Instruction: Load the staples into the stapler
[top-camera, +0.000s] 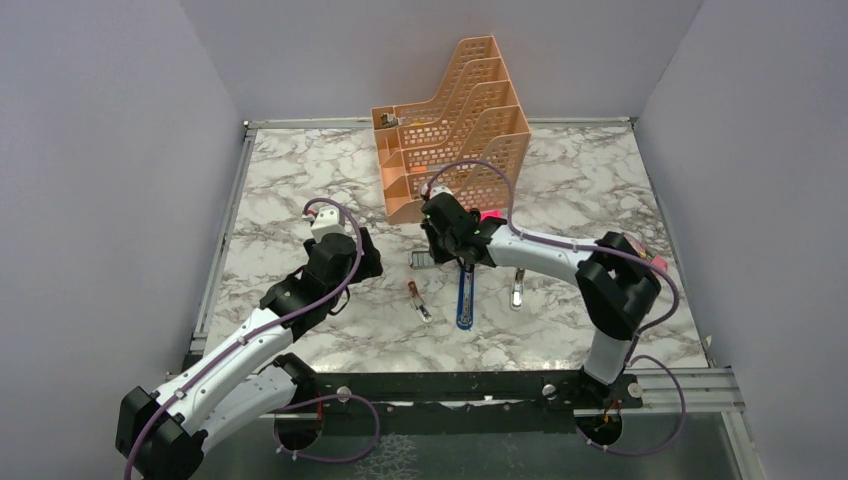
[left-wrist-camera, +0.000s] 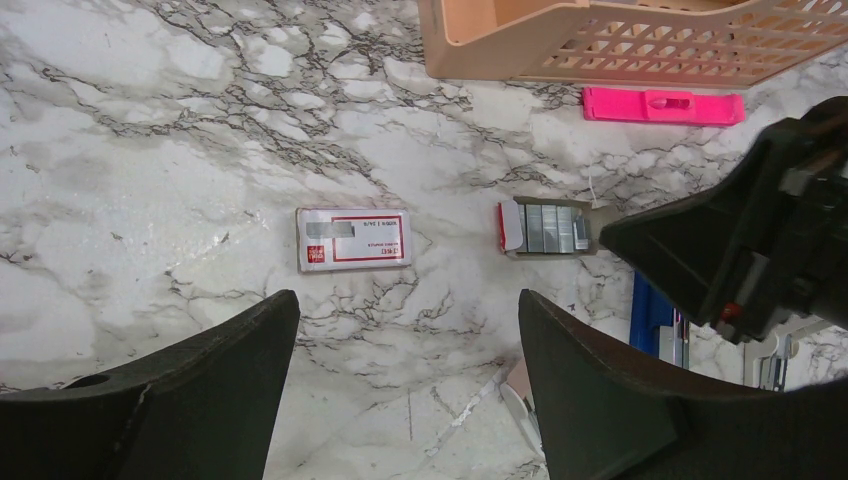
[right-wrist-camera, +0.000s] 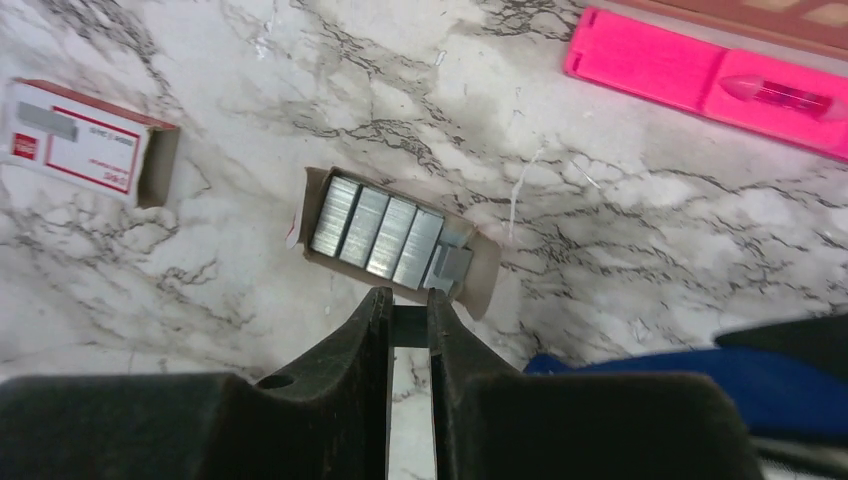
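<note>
Where the staples (right-wrist-camera: 375, 232) sit, right fingers (right-wrist-camera: 368, 345) (nearly closed) hover.

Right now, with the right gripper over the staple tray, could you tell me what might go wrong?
1. The tray of staples lies loose on the marble table, and the left gripper is open, holding nothing; a pinch by the right gripper might shove it.
2. One strip at the tray's near end sits tilted and could spill or snap.
3. The stapler lies close beside that gripper and could be knocked.
</note>
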